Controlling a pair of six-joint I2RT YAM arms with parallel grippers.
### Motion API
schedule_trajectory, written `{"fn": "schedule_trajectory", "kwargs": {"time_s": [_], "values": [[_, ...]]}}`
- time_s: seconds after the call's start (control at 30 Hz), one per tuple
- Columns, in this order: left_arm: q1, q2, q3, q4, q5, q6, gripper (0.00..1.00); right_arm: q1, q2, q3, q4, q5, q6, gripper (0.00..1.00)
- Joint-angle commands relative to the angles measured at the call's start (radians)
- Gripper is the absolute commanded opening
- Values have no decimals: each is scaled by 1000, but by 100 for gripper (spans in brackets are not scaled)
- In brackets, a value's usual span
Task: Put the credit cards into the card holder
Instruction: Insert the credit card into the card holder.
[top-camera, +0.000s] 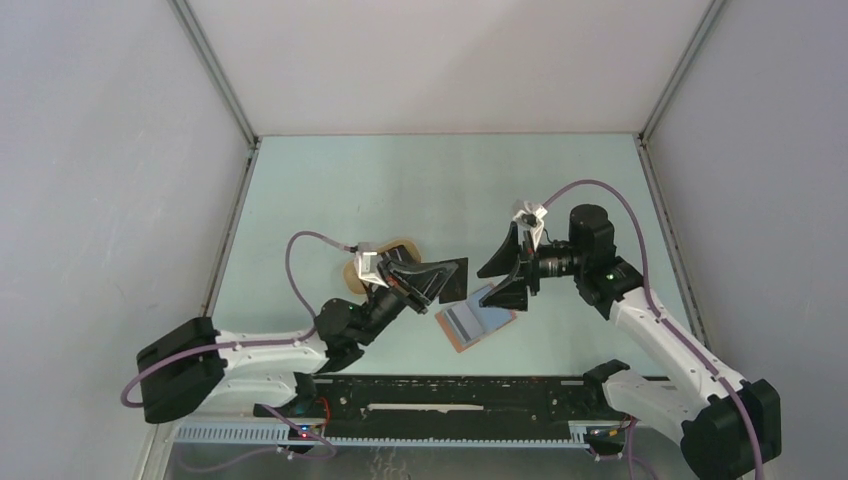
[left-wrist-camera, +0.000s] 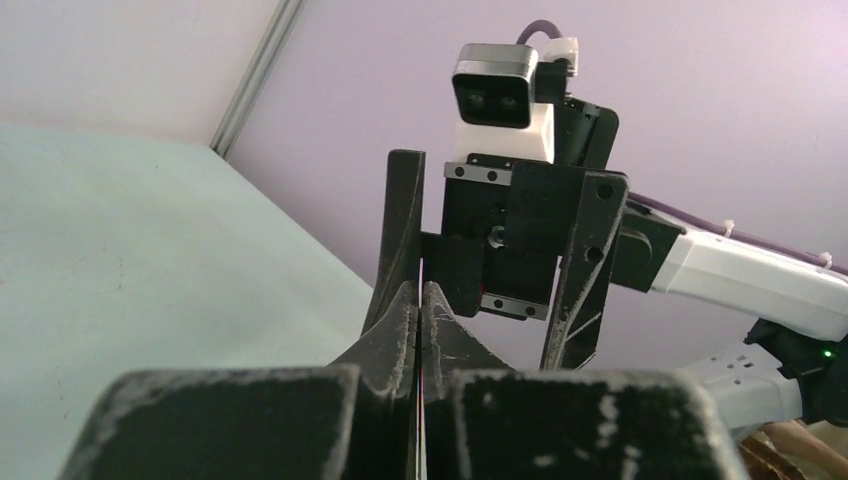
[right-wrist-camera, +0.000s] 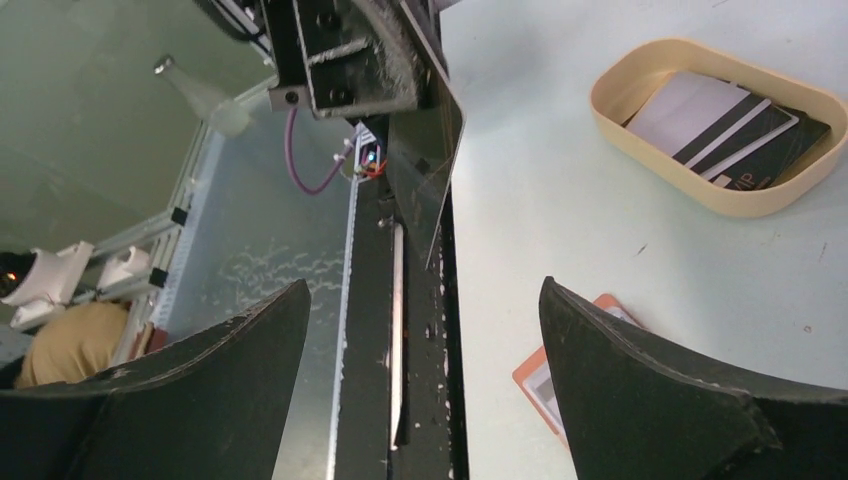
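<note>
Closest to the lens: right pincer (right-wrist-camera: 422, 290), fingers spread wide with nothing between them, so released. Facing it, the left pincer (left-wrist-camera: 421, 295) is clenched on one dark card (right-wrist-camera: 432, 150), gripped by one edge. It holds the card off the counter (top-camera: 400, 190), tilted rather than flat, free end pointing toward the right pincer.

Card holder (top-camera: 477, 325) lies open on the counter, just below the gap between the two pincers and a little toward my side. Its long axis runs diagonally in the overhead view, near-left to far-right, with the blue pockets facing up. I cannot tell which slot is free.

Relation that matters: the held card sits just left of the right pincer's open jaws, roughly in line with them. I see no touch. I judge the holder within reach of both arms, slightly nearer the right.

Tan tray (right-wrist-camera: 610, 95) sits to the far-left of the holder, apart from it and partly hidden under the left wrist from overhead. More cards (right-wrist-camera: 720, 120) lie in it, pale and dark, some striped. Nothing stands between the held card and the holder.

Risk as I read it: the card's plane does not match the flat pockets, so it needs re-angling before it slides in.
</note>
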Motion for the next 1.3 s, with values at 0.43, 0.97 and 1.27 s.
{"fn": "schedule_trajectory", "kwargs": {"time_s": [0.43,0.97,1.27], "values": [[-59,141,129,183,-82,31,0,13,66,-33,388,-17,410,45],[-54,80,35,175,-154,46,65,2,62,29,125,-103,69,0],[81,-360,-23,-658,12,-59,90,-96,212,174,-586,92,-397,0]]}}
